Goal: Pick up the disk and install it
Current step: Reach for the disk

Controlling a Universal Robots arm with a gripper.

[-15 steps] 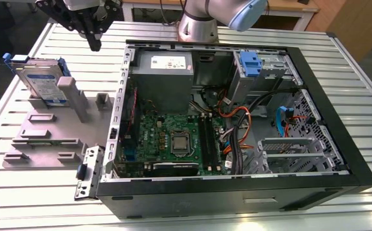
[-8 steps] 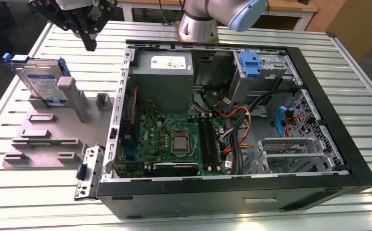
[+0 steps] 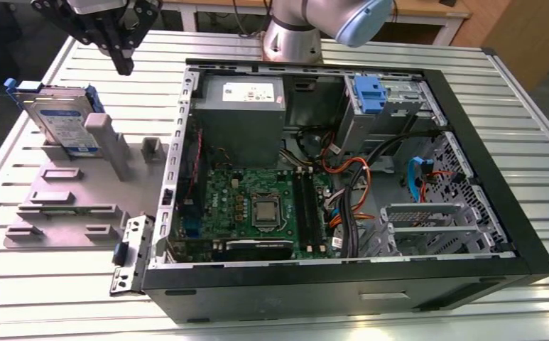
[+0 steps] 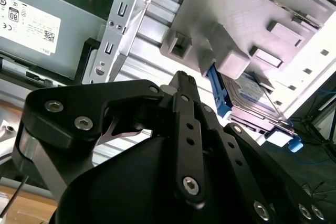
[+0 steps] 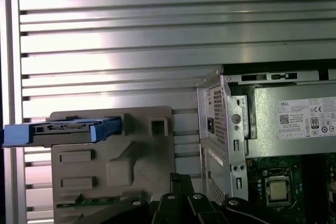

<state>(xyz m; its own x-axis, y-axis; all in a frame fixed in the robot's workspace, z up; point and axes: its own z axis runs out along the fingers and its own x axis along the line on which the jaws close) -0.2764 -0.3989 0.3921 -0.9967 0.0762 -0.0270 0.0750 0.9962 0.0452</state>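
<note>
The disk (image 3: 61,121) stands on edge in a grey fixture (image 3: 66,202) at the exterior view's left, its white-and-blue label facing forward and blue rails on its sides. My gripper (image 3: 123,65) hangs in the air above and a little to the right of it, fingers pointing down, pressed together and holding nothing. In the first wrist view the disk (image 5: 63,129) lies edge-on across the fixture, well beyond my fingertips (image 5: 178,182). The second wrist view shows the disk (image 4: 252,103) behind the fixture's posts, past my black gripper (image 4: 181,80).
An open computer case (image 3: 511,234) lies on the slatted metal table (image 3: 84,298), with a grey power-supply box (image 3: 241,106), a motherboard (image 3: 255,206), cables and a drive cage with a blue latch (image 3: 369,92) at the back. A loose metal bracket (image 3: 130,256) lies by the case.
</note>
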